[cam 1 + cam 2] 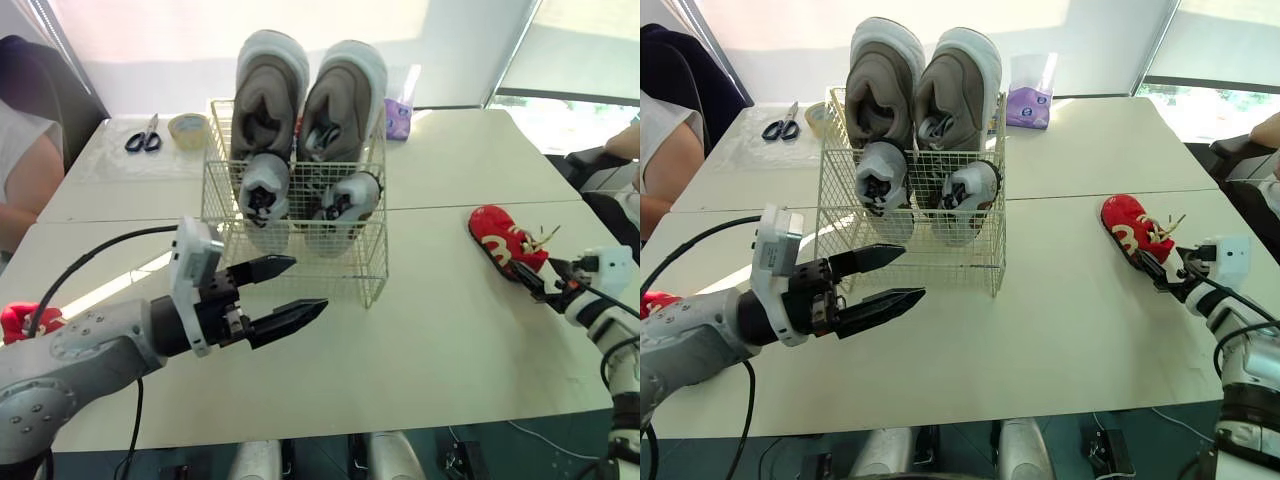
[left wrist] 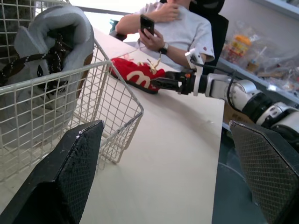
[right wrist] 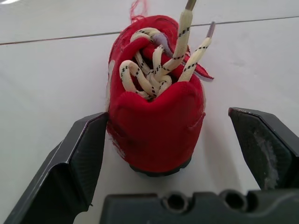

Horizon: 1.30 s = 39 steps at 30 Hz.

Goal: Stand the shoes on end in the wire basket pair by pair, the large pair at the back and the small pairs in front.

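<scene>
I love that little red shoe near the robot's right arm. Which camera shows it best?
The right wrist view: the red shoe sits close up, laces clear, inside the open right claw. The two head views show it small on the table; the left wrist view shows its side beyond the basket.

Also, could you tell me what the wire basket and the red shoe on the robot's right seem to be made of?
Wire basket: thin metal rods in a welded open grid, apparently cream-coated. Red shoe: probably matte suede-like fabric, softly creased; laces look woven cream cord flecked black; sole looks dark rubber.
</scene>
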Tool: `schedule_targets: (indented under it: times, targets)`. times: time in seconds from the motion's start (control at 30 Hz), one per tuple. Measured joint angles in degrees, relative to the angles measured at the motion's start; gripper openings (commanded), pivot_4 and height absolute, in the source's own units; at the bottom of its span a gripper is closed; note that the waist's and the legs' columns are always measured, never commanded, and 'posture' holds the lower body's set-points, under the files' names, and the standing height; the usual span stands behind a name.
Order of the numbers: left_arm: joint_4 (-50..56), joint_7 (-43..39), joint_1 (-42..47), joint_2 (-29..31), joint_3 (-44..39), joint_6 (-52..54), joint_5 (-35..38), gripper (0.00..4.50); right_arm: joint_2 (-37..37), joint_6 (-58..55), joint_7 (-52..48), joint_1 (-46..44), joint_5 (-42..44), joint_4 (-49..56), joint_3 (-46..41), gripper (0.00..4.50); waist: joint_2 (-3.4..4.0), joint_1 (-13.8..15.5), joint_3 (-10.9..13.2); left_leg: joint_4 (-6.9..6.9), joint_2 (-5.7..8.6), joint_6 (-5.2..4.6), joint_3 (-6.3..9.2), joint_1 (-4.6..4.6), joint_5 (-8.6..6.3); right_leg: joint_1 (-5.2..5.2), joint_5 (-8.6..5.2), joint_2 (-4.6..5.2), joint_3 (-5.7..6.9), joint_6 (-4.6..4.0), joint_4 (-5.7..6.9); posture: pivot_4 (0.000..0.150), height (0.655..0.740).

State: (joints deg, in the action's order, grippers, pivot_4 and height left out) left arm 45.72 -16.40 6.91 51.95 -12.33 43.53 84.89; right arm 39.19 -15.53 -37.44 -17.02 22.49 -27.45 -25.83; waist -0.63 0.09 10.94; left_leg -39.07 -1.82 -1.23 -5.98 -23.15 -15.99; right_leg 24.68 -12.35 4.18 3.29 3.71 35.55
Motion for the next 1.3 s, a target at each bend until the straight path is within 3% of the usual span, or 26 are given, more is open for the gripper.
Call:
schedule_targets:
  times: [0.23,0.67,1.0,1.2,1.3]
  targets:
    - [-0.98,-1.21,0.10,3.41,-0.75,0.45,0.09,4.43,-3.22,8.33,-1.03,-7.64,-2.50,-14.32,3.05,4.50,-0.01,-0.86,0.00,0.00,0.00,0.01,0.00,0.00,0.01,-0.02,0.00,0.00,-0.01,0.01,0.00,0.150,0.7400]
    - [0.33,1.38,-1.94,0.79,-0.73,-0.11,-0.54,4.43,-5.49,8.46,1.30,-4.38,-0.95,-8.97,2.44,4.50,0.03,-0.78,-0.01,0.02,-0.01,0.05,-0.01,-0.01,0.02,-0.01,0.00,0.04,-0.02,0.01,0.00,0.150,0.7400]
    - [1.29,3.60,-2.10,-1.57,2.04,-0.25,-1.77,4.43,-5.45,15.66,6.07,-14.85,-2.08,-25.34,2.31,4.50,0.02,-0.82,-0.01,0.00,0.01,0.04,0.00,-0.01,0.02,-0.03,0.01,0.03,-0.04,0.00,-0.01,0.150,0.7400]
    - [1.28,4.40,-2.87,-0.26,0.95,-0.20,-1.30,4.50,-6.23,21.04,7.28,-17.33,-3.17,-30.64,2.32,2.04,0.02,-0.95,-0.02,0.00,-0.01,0.05,0.01,0.00,0.02,-0.04,0.01,0.02,-0.05,0.01,-0.01,0.150,0.7400]
    - [1.19,6.31,-2.89,1.33,-1.59,-0.21,-0.35,4.50,-6.52,22.18,7.28,-17.52,-3.17,-31.25,2.32,1.89,0.02,-1.10,-0.02,0.00,-0.02,0.06,0.02,0.02,0.03,-0.04,0.01,0.02,-0.05,0.01,0.00,0.150,0.7400]
